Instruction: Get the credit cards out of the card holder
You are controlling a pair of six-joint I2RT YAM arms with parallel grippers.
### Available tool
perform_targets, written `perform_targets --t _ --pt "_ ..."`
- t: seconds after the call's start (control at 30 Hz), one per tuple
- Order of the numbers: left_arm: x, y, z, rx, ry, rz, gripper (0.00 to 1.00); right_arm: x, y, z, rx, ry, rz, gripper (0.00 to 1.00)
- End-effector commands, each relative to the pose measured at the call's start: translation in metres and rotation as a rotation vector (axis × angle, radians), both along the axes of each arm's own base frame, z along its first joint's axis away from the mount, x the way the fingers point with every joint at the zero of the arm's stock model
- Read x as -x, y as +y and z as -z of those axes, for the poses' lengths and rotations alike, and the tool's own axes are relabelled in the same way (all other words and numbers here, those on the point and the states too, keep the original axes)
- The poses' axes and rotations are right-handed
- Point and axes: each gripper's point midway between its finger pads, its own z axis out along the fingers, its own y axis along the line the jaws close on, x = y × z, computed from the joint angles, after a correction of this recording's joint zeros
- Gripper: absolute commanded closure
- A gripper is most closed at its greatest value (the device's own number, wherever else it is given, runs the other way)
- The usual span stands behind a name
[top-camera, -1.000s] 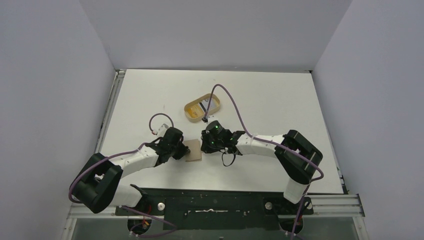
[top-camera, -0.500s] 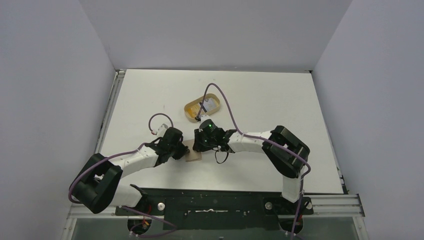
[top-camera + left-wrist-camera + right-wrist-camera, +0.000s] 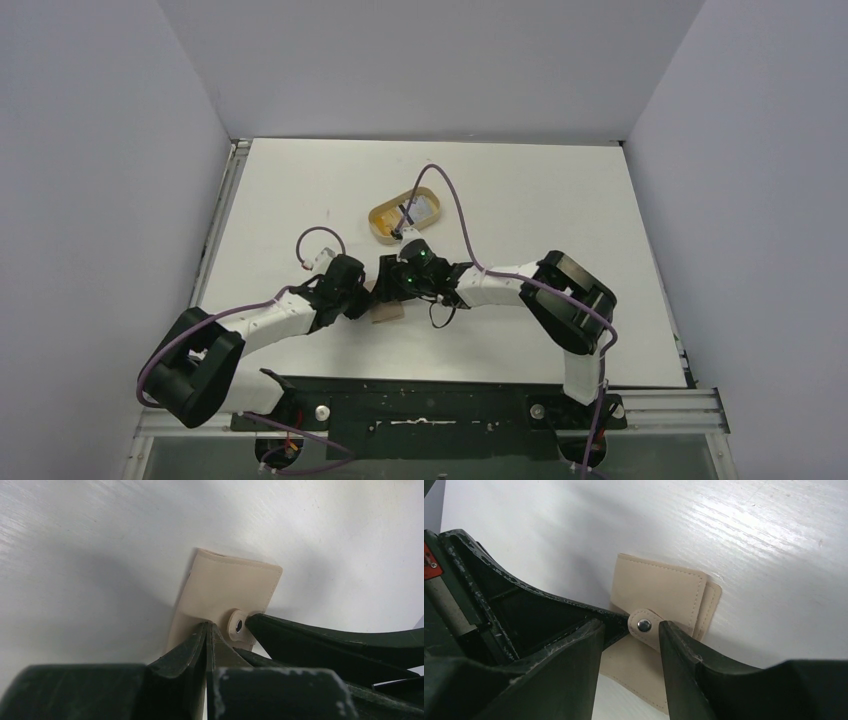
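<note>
— Where's the wallet [image 3: 659, 587]?

— Flat on the bench [image 3: 540, 200], towards the near edge, right where the two arms meet. It's folded over, and the snap tab [image 3: 642, 626] lies across the top flap.

— And the left pincer [image 3: 207, 626]?

— Resting on the middle of the wallet, its fingers pressed together with no leather nipped between them.

— The right pincer [image 3: 629, 625]?

— Partly open and gripping nothing. Its two fingers sit one on either side of the tab, which lies in the gap between them. One fingertip looks to be just against the tab's edge, though I can't be sure it touches.

— Any cards out?

— Several cards lie in the oval tray [image 3: 385, 228], farther back on the bench, well apart from the wallet. From the overhead view I can't make out more than that.
</note>
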Motion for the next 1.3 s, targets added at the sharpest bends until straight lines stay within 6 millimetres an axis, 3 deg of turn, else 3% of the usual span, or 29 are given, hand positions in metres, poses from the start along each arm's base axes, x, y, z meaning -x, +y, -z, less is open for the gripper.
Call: perform_targets --t 0.0,0.73,1.27 --pt "0.045 0.045 0.044 -0.198 0.178 0.011 1.00 0.005 0.002 0.006 -0.021 0.007 0.008 0.55" --pt "0.048 0.050 0.043 -0.205 0.179 0.002 1.00 0.005 -0.040 0.015 0.071 -0.018 0.077 0.57" --pt "0.048 0.051 0.044 -0.207 0.182 0.001 1.00 -0.005 -0.024 0.018 0.049 -0.007 0.101 0.67"
